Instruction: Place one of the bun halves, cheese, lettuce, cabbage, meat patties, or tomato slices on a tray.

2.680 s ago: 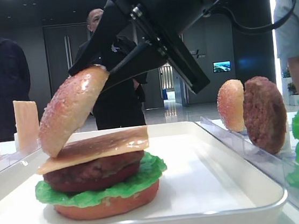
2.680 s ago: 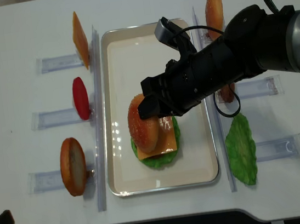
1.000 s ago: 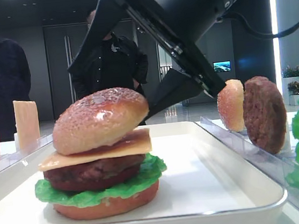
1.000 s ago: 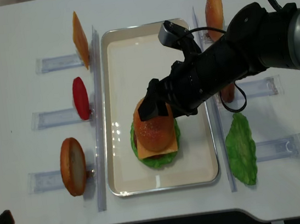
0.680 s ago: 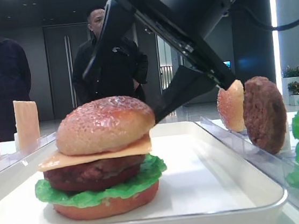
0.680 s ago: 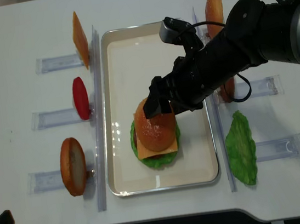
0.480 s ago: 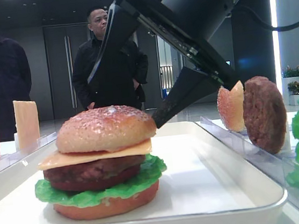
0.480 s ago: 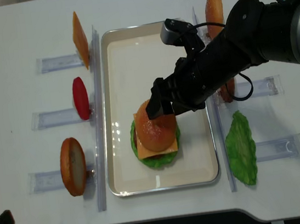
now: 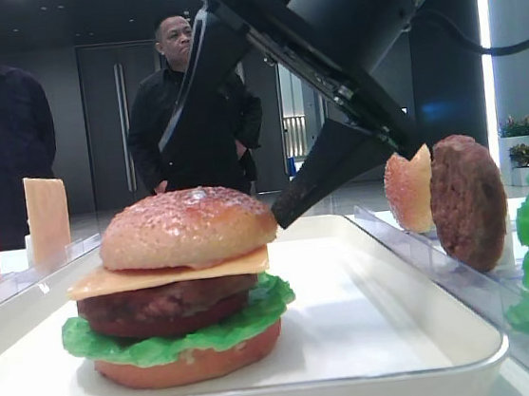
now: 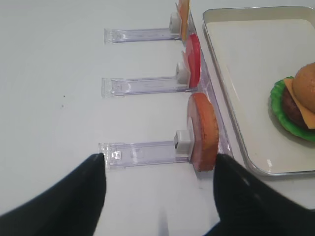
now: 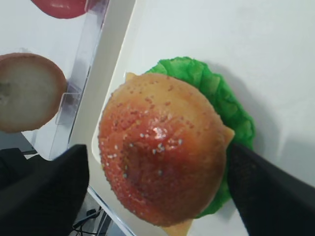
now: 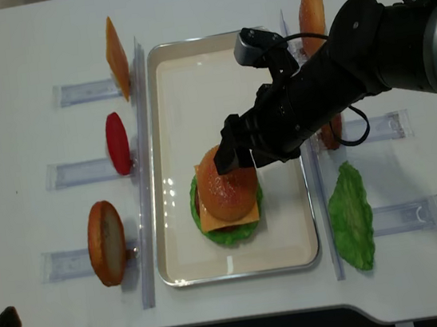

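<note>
**Seeded bun on the stack, right jaws spread above it**

Starting at my left, the left gripper (image 10: 160, 196) sits high over the table; its wrist view shows two dark fingers (image 10: 74, 196) standing apart with nothing between them. Ahead of them clear racks (image 10: 142, 150) hold an upright orange bun half (image 10: 203, 132), a red slice (image 10: 193, 60) and, farthest, what I take to be a cheese slice (image 12: 115, 47), though it is edge-on there. Next comes the white tray (image 12: 188, 240). On it stands the burger: lettuce (image 9: 259, 313), meat patty (image 9: 167, 307), cheese (image 9: 173, 271), and the seeded top bun (image 12: 228, 186) seated level on top. My right gripper (image 12: 237, 151) hangs just over the bun's far edge, fingers (image 11: 49, 196) wide on either side, not touching it. Right of the tray, another bun (image 12: 311, 10), a patty (image 9: 468, 202) and a lettuce leaf (image 12: 350, 217) stand in their racks.
</note>
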`<action>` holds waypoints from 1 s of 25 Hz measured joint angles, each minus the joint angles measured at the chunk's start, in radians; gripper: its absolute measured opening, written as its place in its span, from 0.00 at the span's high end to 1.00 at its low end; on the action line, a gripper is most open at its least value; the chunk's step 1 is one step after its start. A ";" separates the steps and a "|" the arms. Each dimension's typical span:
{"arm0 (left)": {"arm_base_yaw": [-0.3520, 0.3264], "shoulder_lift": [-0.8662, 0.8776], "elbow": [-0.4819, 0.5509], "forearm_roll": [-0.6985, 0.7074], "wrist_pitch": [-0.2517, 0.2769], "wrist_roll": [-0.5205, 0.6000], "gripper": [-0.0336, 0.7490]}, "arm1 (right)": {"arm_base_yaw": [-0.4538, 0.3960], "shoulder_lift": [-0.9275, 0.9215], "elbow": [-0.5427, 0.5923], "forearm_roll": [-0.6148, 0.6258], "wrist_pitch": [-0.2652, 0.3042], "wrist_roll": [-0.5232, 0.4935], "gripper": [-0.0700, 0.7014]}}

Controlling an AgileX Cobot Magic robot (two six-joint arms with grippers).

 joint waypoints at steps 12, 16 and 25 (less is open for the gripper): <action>0.000 0.000 0.000 -0.001 0.000 0.000 0.30 | 0.000 -0.018 -0.116 -0.317 0.066 0.278 0.20; 0.000 0.000 0.000 -0.001 0.000 0.000 0.30 | 0.000 -0.063 -0.168 -0.422 0.099 0.375 0.20; 0.000 0.000 0.000 -0.001 0.000 0.000 0.30 | 0.000 -0.141 -0.347 -0.797 0.302 0.688 0.20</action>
